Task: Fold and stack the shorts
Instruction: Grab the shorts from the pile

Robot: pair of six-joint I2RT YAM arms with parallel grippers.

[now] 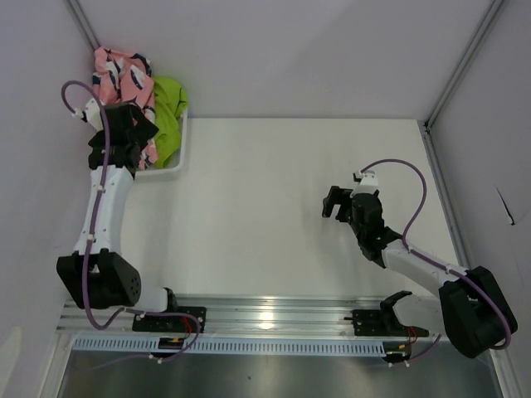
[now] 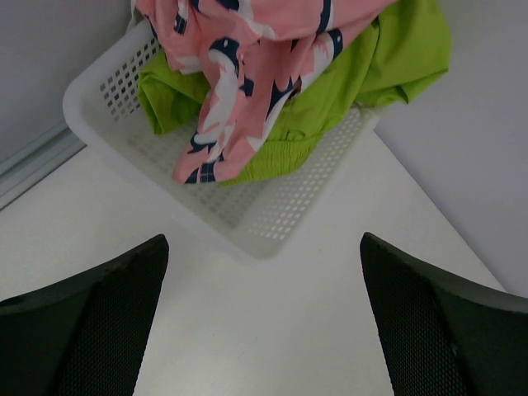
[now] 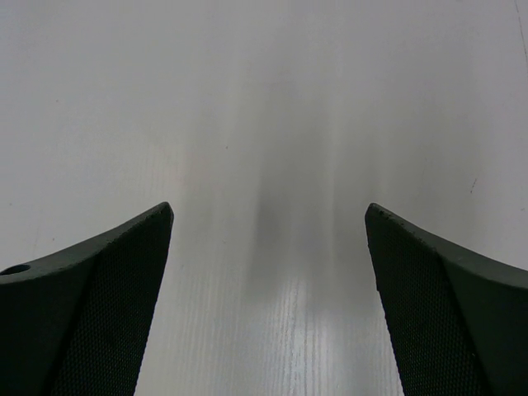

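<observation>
Pink shorts [image 1: 124, 76] with a navy-and-white print lie bunched on top of lime green shorts [image 1: 170, 116] in a white mesh basket [image 1: 181, 145] at the table's far left corner. In the left wrist view the pink shorts [image 2: 247, 74] drape over the green shorts [image 2: 388, 58] inside the basket [image 2: 272, 216]. My left gripper [image 1: 143, 133] hovers over the basket's near side, open, with nothing between its fingers [image 2: 91, 322]. My right gripper [image 1: 335, 203] is open over bare table at the right, far from the shorts, its fingers [image 3: 445, 305] empty.
Pale walls enclose the table on the left, back and right. A metal rail [image 1: 265, 319] runs along the near edge between the arm bases. White tabletop [image 1: 274, 182] spreads between basket and right gripper.
</observation>
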